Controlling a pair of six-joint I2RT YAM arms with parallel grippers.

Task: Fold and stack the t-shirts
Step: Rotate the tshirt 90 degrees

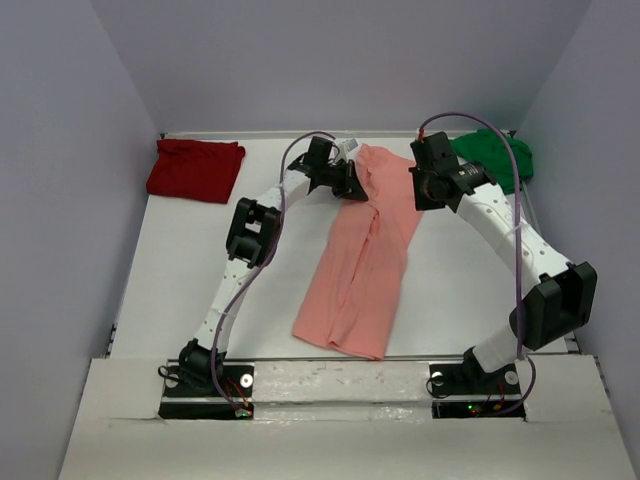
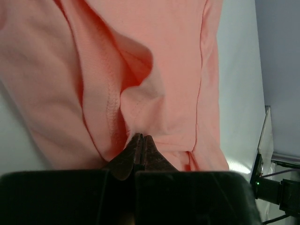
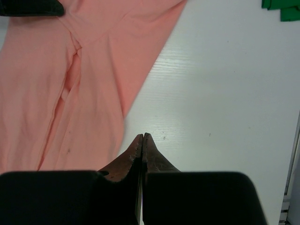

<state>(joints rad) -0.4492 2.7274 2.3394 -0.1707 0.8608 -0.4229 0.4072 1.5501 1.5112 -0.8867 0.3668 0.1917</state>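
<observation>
The salmon-pink t-shirt [image 1: 358, 262] is laid as a long folded strip down the middle of the top view, on the white table [image 1: 180, 285]. A gathered fold near its upper end is pinched by the left gripper [image 2: 142, 139]. The right gripper [image 3: 142, 138] is seen pressed together over bare table, just beside the shirt's edge, with nothing held. The dark red t-shirt [image 1: 195, 170] is placed at upper left, the bright green t-shirt [image 1: 497, 155] at upper right.
</observation>
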